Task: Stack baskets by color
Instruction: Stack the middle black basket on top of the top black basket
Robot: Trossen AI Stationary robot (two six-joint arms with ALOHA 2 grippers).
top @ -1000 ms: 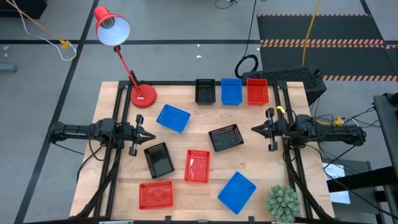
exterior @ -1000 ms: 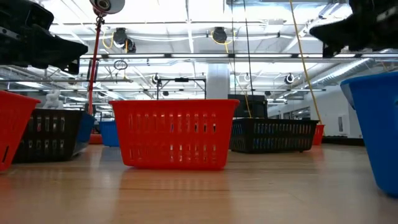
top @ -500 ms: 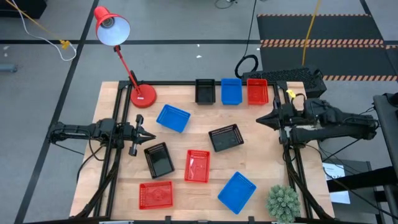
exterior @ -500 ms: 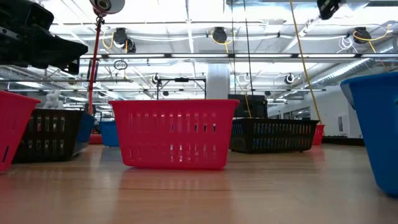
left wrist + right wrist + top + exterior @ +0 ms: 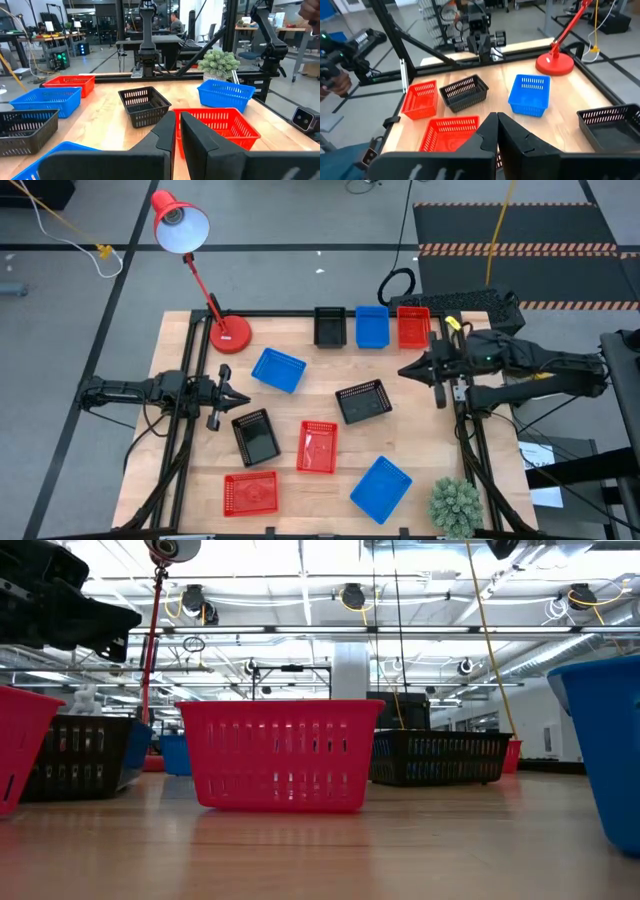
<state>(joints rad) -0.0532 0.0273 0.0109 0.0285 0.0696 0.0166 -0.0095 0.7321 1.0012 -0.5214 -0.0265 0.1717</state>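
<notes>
Three baskets stand in a row at the table's far edge: black [image 5: 329, 326], blue [image 5: 371, 327], red [image 5: 413, 326]. Several more lie loose on the wood: blue [image 5: 278, 369], black [image 5: 362, 401], black [image 5: 255, 436], red [image 5: 318, 447], red [image 5: 250, 492], blue [image 5: 381, 487]. My left gripper [image 5: 247, 397] [image 5: 177, 125] hovers level at the table's left side, shut and empty, pointing toward the middle. My right gripper [image 5: 402, 371] [image 5: 496, 122] is raised high over the right side, shut and empty, slanting slightly down toward the loose baskets.
A red desk lamp's round base [image 5: 229, 335] stands at the far left corner, its head [image 5: 180, 224] beyond the table. A green plant [image 5: 455, 505] sits at the near right corner. Black frame rails run along both sides. A person's hand [image 5: 337, 82] shows beyond the table.
My right gripper has risen higher above the table's right side, drifting a little toward the far edge and tipping its fingers slightly downward. It has stayed shut. No basket has moved.
</notes>
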